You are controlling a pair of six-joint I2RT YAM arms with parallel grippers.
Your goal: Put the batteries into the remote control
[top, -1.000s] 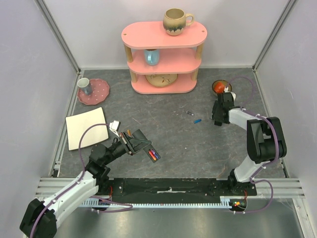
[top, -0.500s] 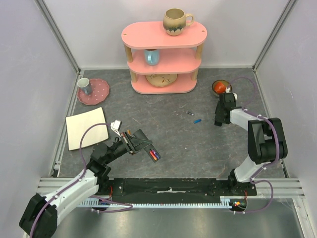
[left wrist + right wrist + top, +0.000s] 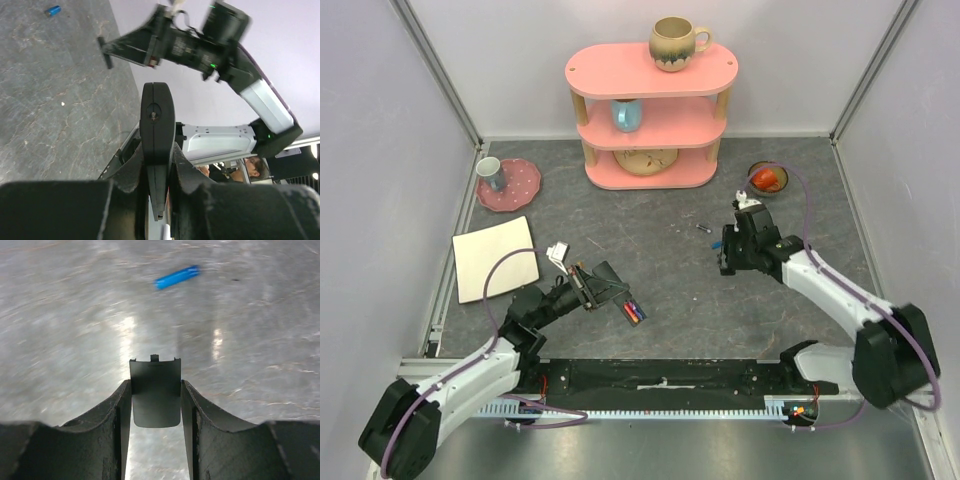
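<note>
Right pincer point(image 3: 155, 390), clamped on the black battery cover point(image 3: 155, 397), has swung inward toward my left pincer point(image 3: 582, 288), which grips the remote control point(image 3: 616, 297). The blue battery point(image 3: 176, 277) lies loose on the table just ahead, but the remote already holds its batteries, so fitting the cover looks due.

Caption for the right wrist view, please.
Right gripper holding a small black cover, a blue battery lying on the table beyond.
</note>
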